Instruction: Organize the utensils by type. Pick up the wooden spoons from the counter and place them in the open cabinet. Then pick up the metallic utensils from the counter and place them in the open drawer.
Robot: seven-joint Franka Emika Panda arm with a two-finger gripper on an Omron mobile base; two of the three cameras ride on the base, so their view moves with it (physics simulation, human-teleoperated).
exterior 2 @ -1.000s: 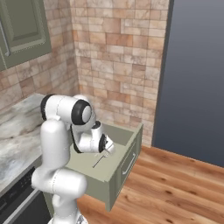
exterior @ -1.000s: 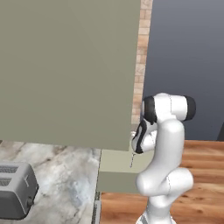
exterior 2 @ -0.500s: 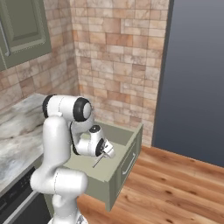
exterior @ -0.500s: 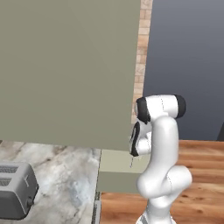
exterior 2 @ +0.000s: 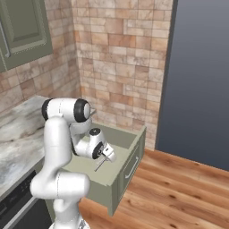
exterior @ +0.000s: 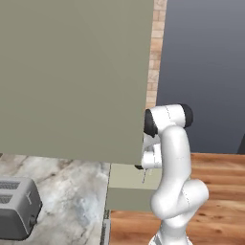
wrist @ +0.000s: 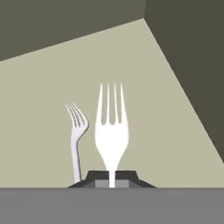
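— Brick wall (exterior 2: pixel 120 53) at the back, wood floor (exterior 2: pixel 179 192), and the drawer (exterior 2: pixel 117 135) pulled out of the green cabinets beside the counter (exterior 2: pixel 18 134). Where's the metal piece now?

— The fork (wrist: pixel 111 127) is over the drawer, tines pointing down at its floor. In the right base view the thin sliver (exterior 2: pixel 101 164) below the gripper (exterior 2: pixel 108 154) is another fork, already lying in the drawer.

— Pincer wide or narrow?

— Nearly shut, pinched on the fork's handle end. The hand view has the handle running straight down between the fingertips (wrist: pixel 129 175).

— And the second fork (wrist: pixel 77 131), just left of the held one in that view?

— A fork already lying in the drawer.

— How would you expect the fork to behave?

— Light, stiff and slick, I'd say. Nothing fragile. A thin handle like that could swivel in the grip, and held at the very end it hangs long. It should clatter a bit if let go from up there.

— So lower first?

— That'd be my call, well inside the drawer walls.
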